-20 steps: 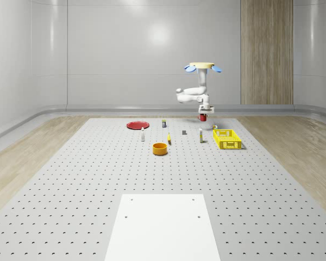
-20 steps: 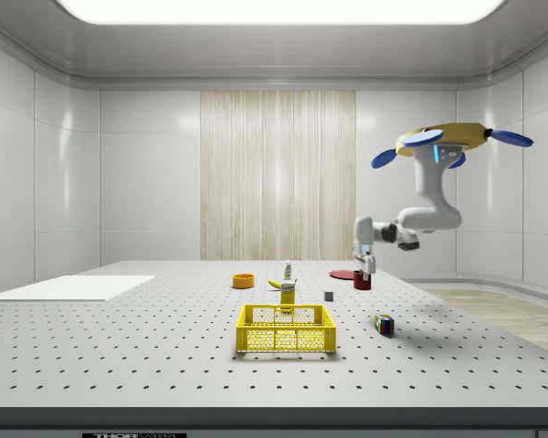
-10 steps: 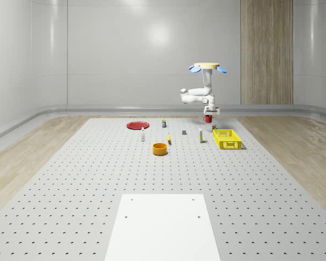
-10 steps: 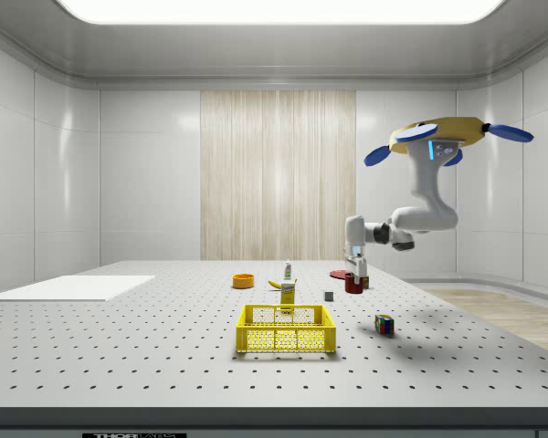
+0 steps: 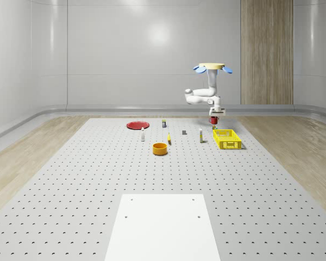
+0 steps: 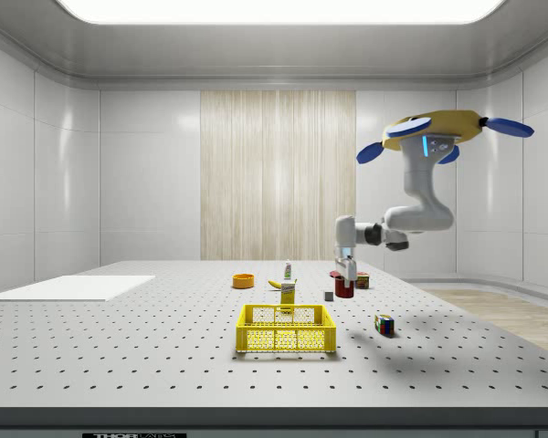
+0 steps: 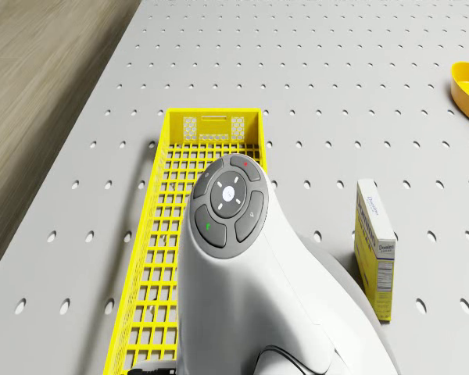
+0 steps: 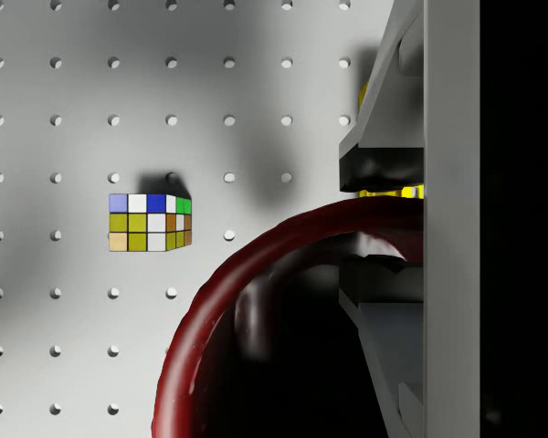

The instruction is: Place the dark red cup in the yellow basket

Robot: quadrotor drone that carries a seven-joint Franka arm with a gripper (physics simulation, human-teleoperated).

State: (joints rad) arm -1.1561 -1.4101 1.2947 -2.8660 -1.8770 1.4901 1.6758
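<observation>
Moved since earlier: you have brought the drone [image 5: 212, 67] and its arm nearer the yellow basket [image 5: 227, 138]; in the side view the dark red cup [image 6: 344, 287] has travelled from well off the basket's right end to just above and behind that end.
Drone: you hover it in the air beside the basket, on the basket's far side in the whole-scene view.
Claw: your claw [image 6: 345, 272] pinches the cup's rim, one finger inside the wall and one outside, as the wrist view shows [image 8: 384, 219].
Cup: it hangs upright off the counter [image 5: 98, 179], close to the basket but not yet over its opening, as far as you can judge.
Near the basket: a colour cube [image 8: 150, 223] lies on the counter beside it.
Done: you have the cup gripped, lifted and part of the way carried.
Left: centre it over the basket, lower it, let go.
</observation>
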